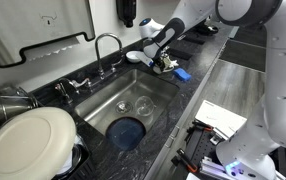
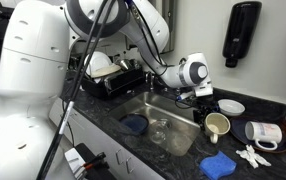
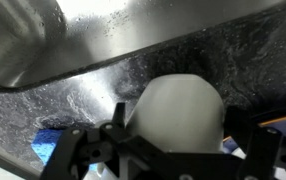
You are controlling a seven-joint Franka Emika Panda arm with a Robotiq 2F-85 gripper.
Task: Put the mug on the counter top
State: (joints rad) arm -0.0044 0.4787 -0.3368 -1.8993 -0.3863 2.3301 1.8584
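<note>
I am keeping watch on the gripper (image 2: pixel 204 101), which is hanging released, jaws spread wide, just over the mug (image 3: pixel 179 108). The mug is sitting, apparently upright, on the dark speckled bench (image 3: pixel 258 55) just beside the rim of the sink (image 2: pixel 153 112), not in the basin. In the wrist view the fingers are flanking it without pinching, so I am judging that lifting straight up should not nudge it. A blue sponge (image 2: pixel 219 165) is lying nearby.

White arm (image 2: pixel 38 75) stretched fwd, wrist (image 2: pixel 191 72) angled down; end effector (image 2: pixel 207 106) jaws wide apart
</note>
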